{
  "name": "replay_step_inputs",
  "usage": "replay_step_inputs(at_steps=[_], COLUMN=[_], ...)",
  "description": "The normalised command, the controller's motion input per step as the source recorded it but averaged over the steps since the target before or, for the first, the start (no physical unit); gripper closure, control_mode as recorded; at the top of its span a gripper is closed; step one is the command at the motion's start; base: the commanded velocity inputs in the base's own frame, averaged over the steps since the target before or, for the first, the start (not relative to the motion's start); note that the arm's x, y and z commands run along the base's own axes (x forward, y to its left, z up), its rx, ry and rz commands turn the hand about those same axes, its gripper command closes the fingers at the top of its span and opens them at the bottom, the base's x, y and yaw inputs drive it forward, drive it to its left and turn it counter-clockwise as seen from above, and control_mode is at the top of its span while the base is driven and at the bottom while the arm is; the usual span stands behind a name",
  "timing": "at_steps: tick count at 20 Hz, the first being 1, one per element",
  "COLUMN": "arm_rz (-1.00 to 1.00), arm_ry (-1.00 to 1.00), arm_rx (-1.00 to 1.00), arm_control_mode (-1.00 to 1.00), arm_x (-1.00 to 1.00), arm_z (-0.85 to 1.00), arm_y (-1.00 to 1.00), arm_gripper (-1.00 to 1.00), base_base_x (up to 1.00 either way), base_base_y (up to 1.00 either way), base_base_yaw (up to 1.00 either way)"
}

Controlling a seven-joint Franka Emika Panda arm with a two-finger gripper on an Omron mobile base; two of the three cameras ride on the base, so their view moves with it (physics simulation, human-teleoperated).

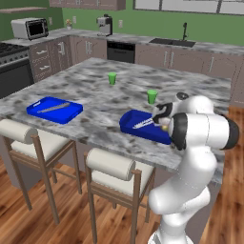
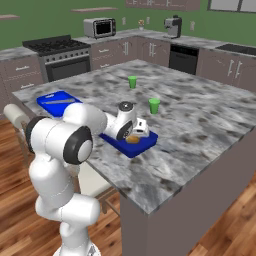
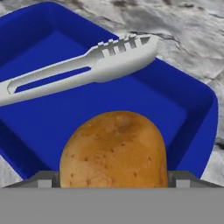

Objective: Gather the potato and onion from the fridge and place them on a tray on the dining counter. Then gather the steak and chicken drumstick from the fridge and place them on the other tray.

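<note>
Brown potato point(image 3: 113, 151) sits between my gripper's point(image 3: 113, 181) wide-spread jaws, over the near blue tray point(image 3: 175, 105). I can't tell whether they grip it. Dropped here, it might roll against the silver tongs point(image 3: 87, 68) (round thing, shallow rim).

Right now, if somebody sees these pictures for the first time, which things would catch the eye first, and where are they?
The brown potato fills the foreground of the hand view, between the finger tips of the gripper, over the near blue tray, where silver tongs lie. A second blue tray lies farther left on the marbled dining counter, with two green cups beyond.
</note>
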Motion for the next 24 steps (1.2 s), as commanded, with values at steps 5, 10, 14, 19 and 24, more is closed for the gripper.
replay_step_inputs(at_steps=[5,10,14,19,24], arm_rz=[-0.02,-0.02,-0.01,0.00,0.00], arm_ry=[0.05,0.05,0.06,0.01,0.00], arm_rx=[0.00,0.00,0.00,0.00,0.00], arm_control_mode=[-1.00,-1.00,-1.00,-1.00,-1.00], arm_x=[0.30,0.30,0.34,0.10,0.00], arm_z=[-0.32,-0.31,-0.31,0.00,0.00], arm_y=[-0.02,0.00,0.00,0.00,0.00], arm_gripper=[1.00,1.00,-1.00,-1.00,-1.00], base_base_x=[0.00,0.00,0.00,0.00,0.00], base_base_y=[0.00,0.00,0.00,0.00,0.00], base_base_yaw=[0.00,0.00,0.00,0.00,0.00])
